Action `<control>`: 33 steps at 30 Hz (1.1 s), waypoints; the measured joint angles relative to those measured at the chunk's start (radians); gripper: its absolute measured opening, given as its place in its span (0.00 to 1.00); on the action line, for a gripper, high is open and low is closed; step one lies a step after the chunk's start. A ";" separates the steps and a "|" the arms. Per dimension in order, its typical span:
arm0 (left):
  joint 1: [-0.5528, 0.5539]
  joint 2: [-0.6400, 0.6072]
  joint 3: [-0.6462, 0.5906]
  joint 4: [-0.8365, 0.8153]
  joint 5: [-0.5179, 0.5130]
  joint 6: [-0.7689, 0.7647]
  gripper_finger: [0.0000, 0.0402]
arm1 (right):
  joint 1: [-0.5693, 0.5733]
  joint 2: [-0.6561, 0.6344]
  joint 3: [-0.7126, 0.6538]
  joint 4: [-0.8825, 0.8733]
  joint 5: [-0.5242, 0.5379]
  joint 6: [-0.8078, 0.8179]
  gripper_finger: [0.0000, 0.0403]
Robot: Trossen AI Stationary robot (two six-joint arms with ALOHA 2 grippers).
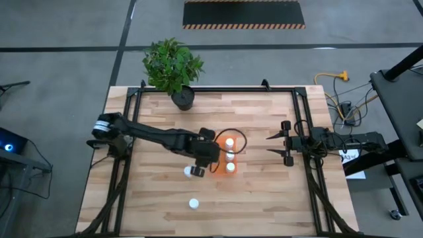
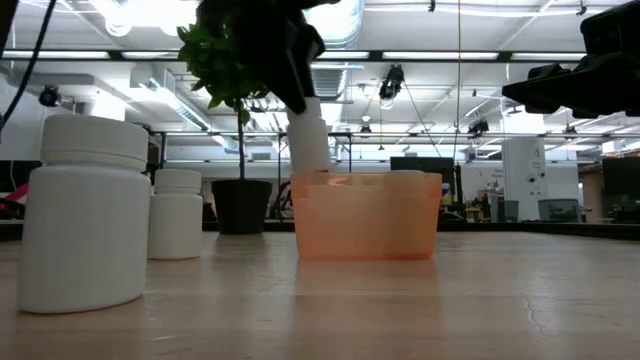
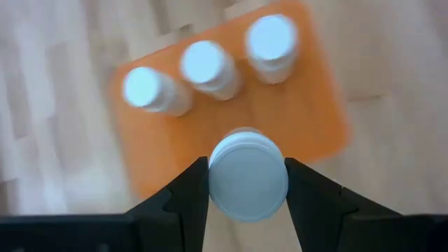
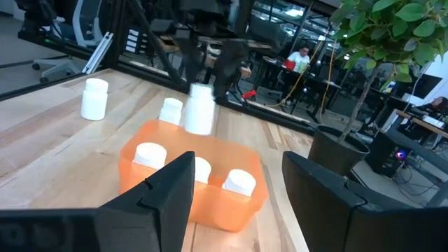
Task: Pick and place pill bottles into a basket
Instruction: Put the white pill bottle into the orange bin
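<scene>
left end effector (image 3: 247,183) gripping pill bottle (image 3: 248,175), label unseen

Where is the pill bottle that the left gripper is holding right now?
The held bottle is gripped in the left gripper above the left half of the orange basket, beside the row of three bottles already standing in it.

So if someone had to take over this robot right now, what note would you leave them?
Left gripper: shut on a pill bottle, held above the basket at its free side, not yet set down.
Right gripper: open, empty, at the table's right side.
Done: three bottles stand in one row in the basket.
Left: lower and release the held one, then fetch the two bottles standing on the table outside the basket.
</scene>
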 joint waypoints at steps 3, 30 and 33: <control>0.029 0.038 0.042 -0.004 -0.007 0.024 0.36 | 0.000 0.000 0.000 0.000 0.000 0.000 0.51; 0.200 0.080 -0.018 0.096 0.131 0.068 0.37 | 0.000 0.001 0.000 0.000 0.000 0.000 0.51; 0.202 0.080 -0.029 0.113 0.130 0.068 0.37 | 0.000 0.001 0.000 0.000 0.000 0.000 0.51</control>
